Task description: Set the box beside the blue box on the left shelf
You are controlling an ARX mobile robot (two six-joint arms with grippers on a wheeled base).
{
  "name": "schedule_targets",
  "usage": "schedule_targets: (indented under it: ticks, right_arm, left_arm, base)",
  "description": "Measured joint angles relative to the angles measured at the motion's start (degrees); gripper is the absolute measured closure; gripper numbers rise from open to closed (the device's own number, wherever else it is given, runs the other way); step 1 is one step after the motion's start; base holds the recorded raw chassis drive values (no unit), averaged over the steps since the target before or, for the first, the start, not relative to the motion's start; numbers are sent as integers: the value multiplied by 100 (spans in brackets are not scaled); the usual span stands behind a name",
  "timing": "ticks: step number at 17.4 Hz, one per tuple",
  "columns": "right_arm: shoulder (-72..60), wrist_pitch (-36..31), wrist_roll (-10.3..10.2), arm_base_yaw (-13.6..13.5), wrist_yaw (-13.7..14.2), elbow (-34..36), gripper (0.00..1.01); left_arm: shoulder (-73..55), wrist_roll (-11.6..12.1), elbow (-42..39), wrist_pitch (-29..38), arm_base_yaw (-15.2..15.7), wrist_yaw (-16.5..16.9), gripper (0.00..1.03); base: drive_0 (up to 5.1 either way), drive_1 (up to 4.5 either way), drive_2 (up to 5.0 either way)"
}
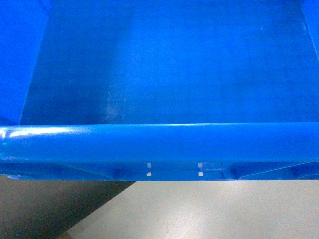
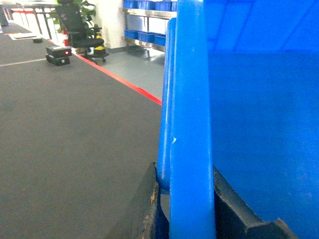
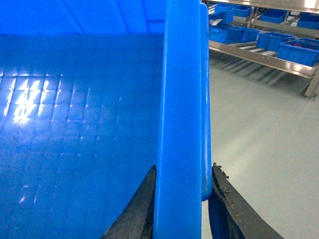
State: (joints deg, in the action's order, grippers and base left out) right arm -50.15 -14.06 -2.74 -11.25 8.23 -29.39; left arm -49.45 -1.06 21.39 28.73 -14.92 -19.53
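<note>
While no writing reads | left gripper (image 2: 187, 199), right gripper (image 3: 182, 199) clamp box (image 1: 159, 74) rim

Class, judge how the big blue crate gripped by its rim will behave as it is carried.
The crate looks stiff: its thick rim shows no sag. Probably light, since it appears empty. Its glossy plastic may slip between the left gripper and right gripper.

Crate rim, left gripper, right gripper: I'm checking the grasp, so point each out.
crate (image 1: 159, 144): head view, near rim.
left gripper (image 2: 187, 209): left wrist view, rim between its fingers.
right gripper (image 3: 183, 204): right wrist view, rim between its fingers.
</note>
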Motion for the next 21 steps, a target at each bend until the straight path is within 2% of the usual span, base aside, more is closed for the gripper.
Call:
schedule_targets:
  ticks: [21]
  right_arm:
    - [0, 0, 0, 0, -2, 0, 80]
  left_arm:
    - [0, 2, 0, 0, 0, 0, 85]
  base:
    - [-156, -156, -156]
